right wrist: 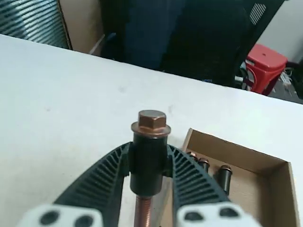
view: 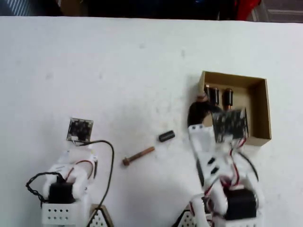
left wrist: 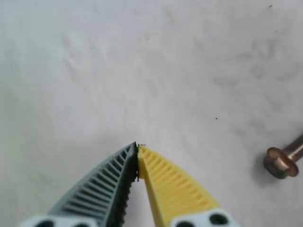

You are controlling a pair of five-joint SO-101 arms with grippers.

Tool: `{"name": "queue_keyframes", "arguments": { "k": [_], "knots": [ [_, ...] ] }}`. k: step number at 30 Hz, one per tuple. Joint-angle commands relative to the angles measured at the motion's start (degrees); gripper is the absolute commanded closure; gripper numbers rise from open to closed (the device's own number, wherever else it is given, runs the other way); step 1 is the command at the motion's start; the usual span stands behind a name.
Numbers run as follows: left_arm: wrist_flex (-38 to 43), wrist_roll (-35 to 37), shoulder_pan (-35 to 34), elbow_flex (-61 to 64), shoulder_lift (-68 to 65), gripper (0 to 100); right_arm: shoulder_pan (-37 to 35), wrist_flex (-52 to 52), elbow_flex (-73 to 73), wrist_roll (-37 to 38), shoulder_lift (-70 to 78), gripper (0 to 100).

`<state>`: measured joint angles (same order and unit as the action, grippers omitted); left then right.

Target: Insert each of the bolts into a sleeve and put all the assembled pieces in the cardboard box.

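- My right claw is clamped on a sleeve with a bolt through it, beside the cardboard box.
- My left claw is closed on nothing, over the table.
- A loose bolt and a spare sleeve lie between my arms.
- Assembled pieces lie in the box.

Assembled pieces lie inside the cardboard box, with a held piece in the right gripper at the box's left wall, and a loose sleeve then a lone bolt on the table farther to the box's left.
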<state>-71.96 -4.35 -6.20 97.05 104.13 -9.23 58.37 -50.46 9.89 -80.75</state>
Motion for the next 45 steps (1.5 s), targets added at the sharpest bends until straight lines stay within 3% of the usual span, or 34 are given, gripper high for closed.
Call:
{"name": "queue_keyframes", "arguments": {
  "k": [1,16,33,45],
  "knots": [
    [-0.26,-0.79,-0.22,0.0,0.4,98,4.53,0.13,9.23,2.99,13.58,98.1],
    [-0.26,-0.79,-0.31,0.0,0.4,98,20.7,-0.22,31.12,4.31,55.78,98.1],
    [-0.26,-0.79,-0.57,0.0,0.4,98,26.24,-0.22,50.81,4.31,91.03,98.1],
    [-0.26,-0.79,-0.57,0.0,0.4,98,27.03,-0.04,61.36,4.31,106.95,97.8]
  ]
}}
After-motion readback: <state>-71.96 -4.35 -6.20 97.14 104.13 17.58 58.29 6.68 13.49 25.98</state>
